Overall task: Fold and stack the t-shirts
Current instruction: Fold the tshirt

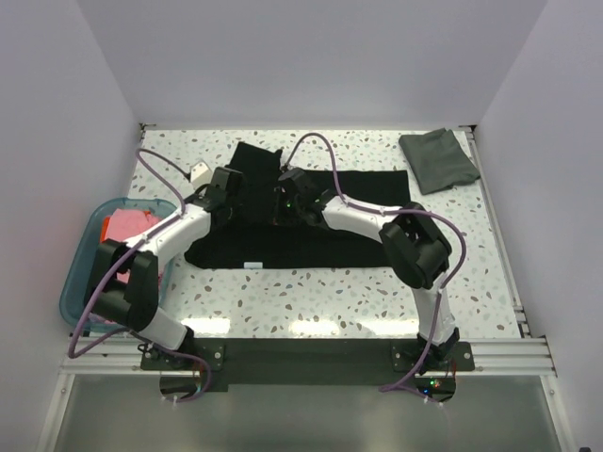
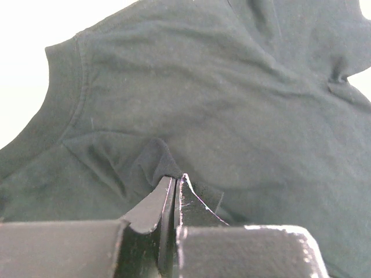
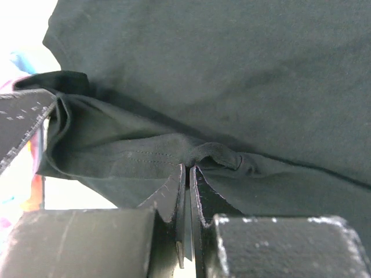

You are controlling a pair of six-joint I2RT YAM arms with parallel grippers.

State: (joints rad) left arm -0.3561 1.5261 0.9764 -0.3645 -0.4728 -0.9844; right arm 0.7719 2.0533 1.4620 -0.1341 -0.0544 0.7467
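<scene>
Black t-shirt: the left end effector and the right end effector each pinch a fold of it, fully closed. It is best to carry both together, keeping the cloth taut.

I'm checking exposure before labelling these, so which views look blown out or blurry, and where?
Top view: sharp, evenly lit, a bright strip at the far edge of the table. Left wrist view: background past the black t-shirt is washed out white at upper left; the fingers look dark, underexposed. Right wrist view: white washout and blurred colours at left.
</scene>
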